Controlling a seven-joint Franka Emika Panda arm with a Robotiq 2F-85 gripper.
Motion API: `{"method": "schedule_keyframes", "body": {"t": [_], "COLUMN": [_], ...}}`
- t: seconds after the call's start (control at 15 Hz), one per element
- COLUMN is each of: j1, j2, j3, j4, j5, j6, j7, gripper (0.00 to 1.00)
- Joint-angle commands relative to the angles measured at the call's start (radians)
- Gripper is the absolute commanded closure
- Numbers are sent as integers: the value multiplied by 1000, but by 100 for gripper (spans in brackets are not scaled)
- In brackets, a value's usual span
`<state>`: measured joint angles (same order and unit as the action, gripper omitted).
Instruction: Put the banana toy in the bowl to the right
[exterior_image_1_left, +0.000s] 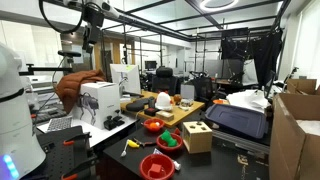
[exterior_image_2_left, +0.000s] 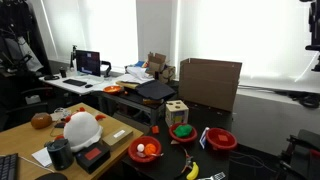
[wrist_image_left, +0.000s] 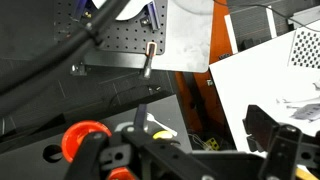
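The banana toy (exterior_image_1_left: 131, 144) is small, slim and yellow. It lies on the black table in front of the red bowls, and shows near the table's front edge in an exterior view (exterior_image_2_left: 190, 171). Three red bowls stand near it: one with a white and orange piece (exterior_image_2_left: 146, 150), one with green pieces (exterior_image_2_left: 184, 131), and one further along (exterior_image_2_left: 220, 139). My gripper (exterior_image_1_left: 88, 40) hangs high above the table, far from the toy. In the wrist view its jaws (wrist_image_left: 185, 150) are wide apart and empty. A small yellow piece (wrist_image_left: 160, 133) shows far below them.
A wooden shape-sorter box (exterior_image_1_left: 196, 136) stands beside the bowls. A dark blue plastic box (exterior_image_1_left: 238, 120), cardboard boxes (exterior_image_1_left: 300, 130), a white appliance (exterior_image_1_left: 98, 100) and a wooden desk (exterior_image_1_left: 175, 112) with a white lump crowd the back. Red clamp knobs (exterior_image_1_left: 68, 143) sit at the near edge.
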<state>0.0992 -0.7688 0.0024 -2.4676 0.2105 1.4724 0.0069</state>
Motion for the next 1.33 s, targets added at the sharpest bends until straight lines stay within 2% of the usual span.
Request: {"method": "schedule_keyframes", "body": {"t": [0.0,1.0,1.27], "j1": [-21,-21,-26], "j2": [1,1,61], "j3": [15,15,9], "j4": [2,2,30], "j5": [8,8,-9], "j6": [-4,-4,18], "j7": [-11,-11,-32], "gripper": [0,0,0]}}
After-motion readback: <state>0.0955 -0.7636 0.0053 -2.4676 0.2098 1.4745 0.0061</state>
